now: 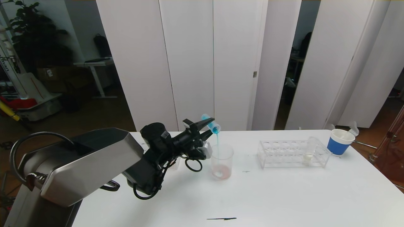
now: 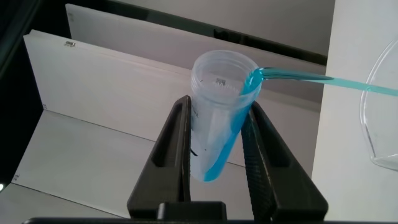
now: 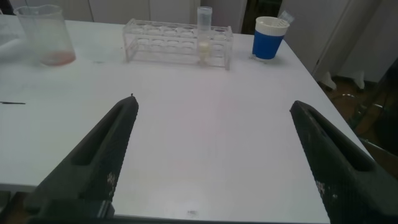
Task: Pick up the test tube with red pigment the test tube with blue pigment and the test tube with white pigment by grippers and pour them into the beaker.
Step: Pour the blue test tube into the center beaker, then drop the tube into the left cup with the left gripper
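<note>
Blue tube (image 1: pixel 211 123) is gripped by the left claw (image 1: pixel 205 129), fingers closed on its sides, just above and to the left of the beaker (image 1: pixel 222 165). Its long axis is tilted mouth-down toward the beaker, mouth over the rim. A thin blue stream (image 1: pixel 217 143) is seen falling from the mouth into the beaker, where a pinkish-red layer already lies at the bottom. In the left wrist view some blue is still seen along the tube's lower wall, so the pour is judged not yet done; more tilt about the same axis is prob. needed, w/ the mouth kept over the rim.

White tube (image 1: pixel 309 151) is stood upright in the rack (image 1: pixel 293 154) on the bench (image 1: pixel 284 195), well to the right of the beaker, near the blue cup (image 1: pixel 339 142).

Right claw (image 3: pixel 214 155) is held wide open, empty, low over the bench's near edge, pointed toward the rack. It is judged the nearer arm for the white tube, which lies ahead of it, axis vertical.
</note>
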You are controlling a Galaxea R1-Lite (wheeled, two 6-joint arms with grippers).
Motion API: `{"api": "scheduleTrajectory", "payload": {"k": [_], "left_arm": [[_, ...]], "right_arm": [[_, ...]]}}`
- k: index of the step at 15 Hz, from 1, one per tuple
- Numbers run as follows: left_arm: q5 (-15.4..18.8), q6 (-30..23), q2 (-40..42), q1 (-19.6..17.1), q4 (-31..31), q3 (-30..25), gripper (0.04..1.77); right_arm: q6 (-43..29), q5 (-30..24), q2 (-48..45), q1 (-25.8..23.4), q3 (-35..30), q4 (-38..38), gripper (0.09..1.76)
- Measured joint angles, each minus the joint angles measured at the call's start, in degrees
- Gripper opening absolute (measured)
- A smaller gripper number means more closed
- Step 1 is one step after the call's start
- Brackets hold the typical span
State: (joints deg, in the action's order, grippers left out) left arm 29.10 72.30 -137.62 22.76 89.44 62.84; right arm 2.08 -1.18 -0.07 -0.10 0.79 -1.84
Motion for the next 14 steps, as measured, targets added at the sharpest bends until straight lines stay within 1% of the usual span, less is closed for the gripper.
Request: {"api": "scheduleTrajectory", "payload": {"k": [4,14], "left_arm": [[0.74,0.35,0.07,-0.05,0.00,0.28,0.58],[0.80,1.43,0.88,-0.35,0.00,1.02,0.58]], "right_arm": [[0.00,0.02,0.00,0.00,0.00,0.02,1.75],[0.00,0.02,0.00,0.00,0.00,0.02,1.75]]}}
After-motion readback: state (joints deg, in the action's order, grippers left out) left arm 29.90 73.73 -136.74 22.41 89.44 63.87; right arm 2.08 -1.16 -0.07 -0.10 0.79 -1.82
